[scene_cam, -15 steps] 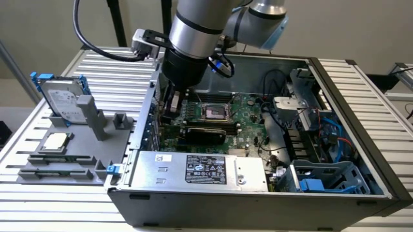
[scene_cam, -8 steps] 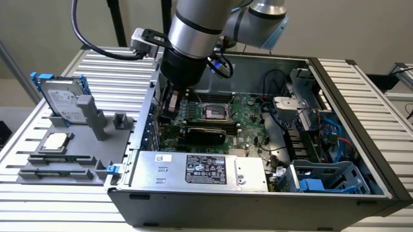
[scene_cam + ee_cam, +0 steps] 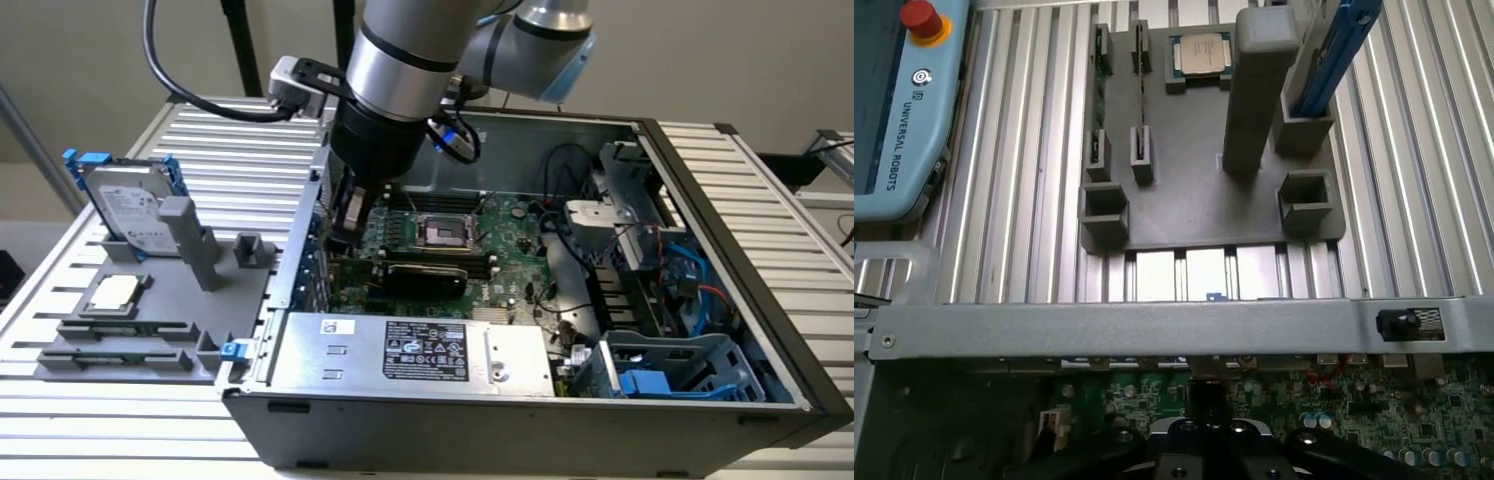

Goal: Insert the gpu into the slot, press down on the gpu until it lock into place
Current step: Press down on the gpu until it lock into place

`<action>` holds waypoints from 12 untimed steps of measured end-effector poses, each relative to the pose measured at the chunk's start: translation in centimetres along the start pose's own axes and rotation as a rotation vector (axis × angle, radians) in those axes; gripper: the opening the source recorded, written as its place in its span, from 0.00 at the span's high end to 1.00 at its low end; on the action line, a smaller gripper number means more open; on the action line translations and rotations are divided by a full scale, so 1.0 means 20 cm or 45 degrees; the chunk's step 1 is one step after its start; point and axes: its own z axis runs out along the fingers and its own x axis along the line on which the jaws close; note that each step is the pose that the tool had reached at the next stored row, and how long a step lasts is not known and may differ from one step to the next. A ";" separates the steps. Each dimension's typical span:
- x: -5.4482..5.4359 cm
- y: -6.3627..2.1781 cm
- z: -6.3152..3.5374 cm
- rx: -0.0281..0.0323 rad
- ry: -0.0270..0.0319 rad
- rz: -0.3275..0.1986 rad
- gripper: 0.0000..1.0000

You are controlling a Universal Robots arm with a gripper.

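Observation:
The gpu [image 3: 422, 277] is a flat black card lying across the green motherboard inside the open computer case, in front of the processor socket. My gripper [image 3: 350, 220] hangs low over the board by the case's wall on the exterior view's left, just beside that end of the card. Its fingers are shut, with nothing visible between them. Whether they touch the card I cannot tell. In the wrist view the gripper [image 3: 1204, 445] is over the green board, close to the grey case wall [image 3: 1154, 325]. The slot is hidden.
A silver power-supply box [image 3: 414, 350] fills the case's front. Cables and a blue drive cage [image 3: 667, 365] crowd the exterior view's right. Outside the case a grey fixture plate [image 3: 1204, 190] holds a hard drive [image 3: 127, 205] and a processor [image 3: 1199, 52]. A teach pendant [image 3: 894, 110] lies beside it.

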 end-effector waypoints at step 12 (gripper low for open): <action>0.00 0.003 0.001 -0.0132 -0.0186 0.069 0.89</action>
